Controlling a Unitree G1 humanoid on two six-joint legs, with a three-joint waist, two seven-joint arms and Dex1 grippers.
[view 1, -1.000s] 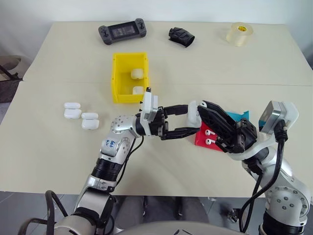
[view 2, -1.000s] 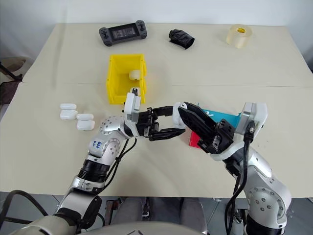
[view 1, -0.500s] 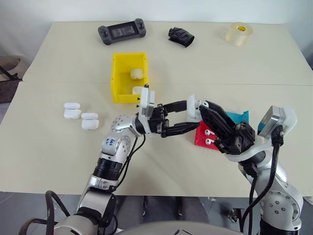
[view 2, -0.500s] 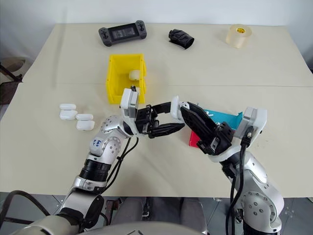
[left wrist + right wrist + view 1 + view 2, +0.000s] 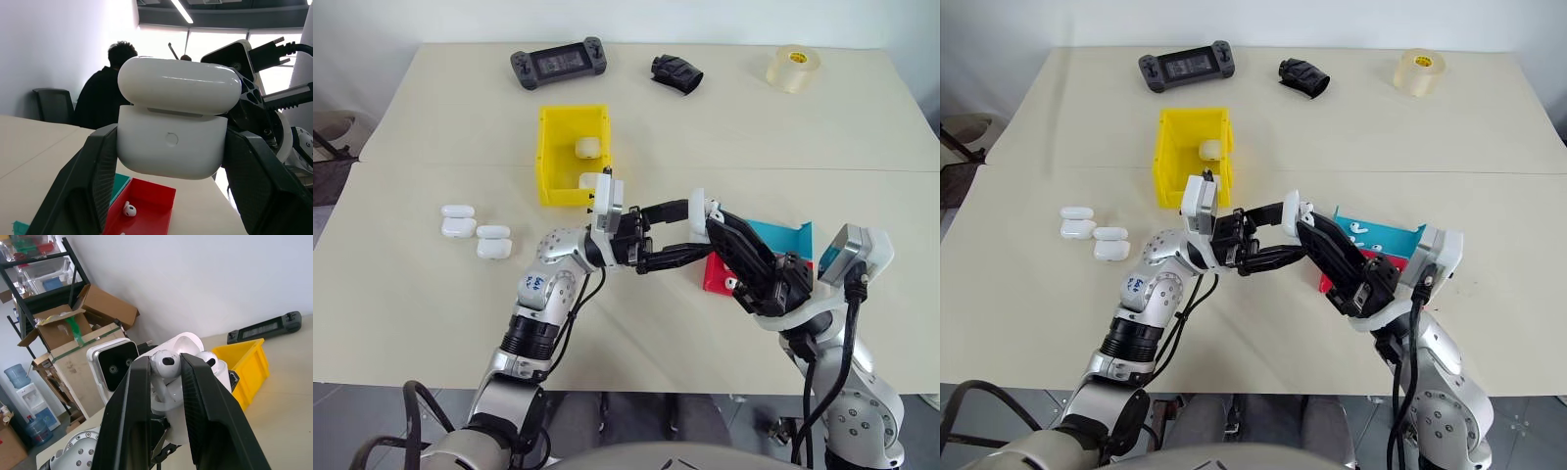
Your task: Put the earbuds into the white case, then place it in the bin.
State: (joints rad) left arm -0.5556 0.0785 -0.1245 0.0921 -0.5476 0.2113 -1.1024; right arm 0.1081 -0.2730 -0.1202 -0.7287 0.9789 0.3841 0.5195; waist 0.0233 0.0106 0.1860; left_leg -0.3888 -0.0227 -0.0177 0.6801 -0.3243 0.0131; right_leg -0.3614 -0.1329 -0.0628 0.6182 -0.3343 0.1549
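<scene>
The small glossy white earbud case (image 5: 178, 129), its hinged lid raised, is clamped in the left pincer (image 5: 690, 232) above the beige tabletop (image 5: 431, 294). The right pincer (image 5: 165, 377) grips a tiny white plastic earbud (image 5: 165, 363) just over the case. The bright yellow open-top plastic bin (image 5: 573, 155) behind holds two more white cases.

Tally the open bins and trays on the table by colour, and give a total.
yellow bin: 1
red tray: 1
teal tray: 1
Total: 3
</scene>
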